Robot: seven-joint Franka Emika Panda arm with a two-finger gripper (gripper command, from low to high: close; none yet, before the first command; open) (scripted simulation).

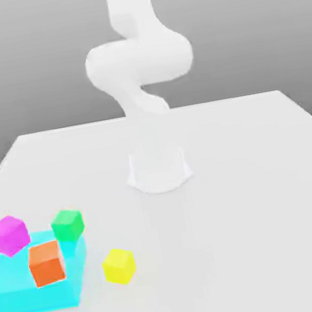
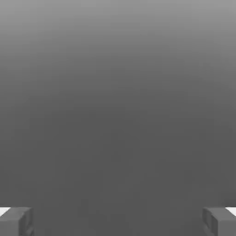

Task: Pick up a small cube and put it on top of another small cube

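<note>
Currently, the arm (image 1: pixel 141 67) stands upright over its base (image 1: pixel 159 173) on the white table (image 1: pixel 240 209), toward the far side in the exterior view. The gripper (image 2: pixel 118 223) is seen in the hand view. Its fingers (image 2: pixel 18 222) are spread wide, one at each side of that picture, with nothing held between them.

The yellow cube (image 1: pixel 119 266) rests on the table, near the cyan block (image 1: pixel 45 290) and apart from it, on the block's side toward the exterior view's right. The cube is turned so that one corner edge faces the camera. It carries nothing on top.

The cyan block is low, flat-topped and wider than any cube. It lies at the exterior view's left. Three cubes are grouped at it:

- Orange cube (image 1: pixel 46 263): in front of the other two, seen against the block's top and front face.
- Green cube (image 1: pixel 68 225): at the block's far corner, toward the exterior view's right.
- Magenta cube (image 1: pixel 9 236): at the block's far side, toward the exterior view's left.

Whether the green and magenta cubes bear on the block or sit behind it cannot be told. The three cubes are separate from one another in the exterior view, and none is stacked on another.
</note>
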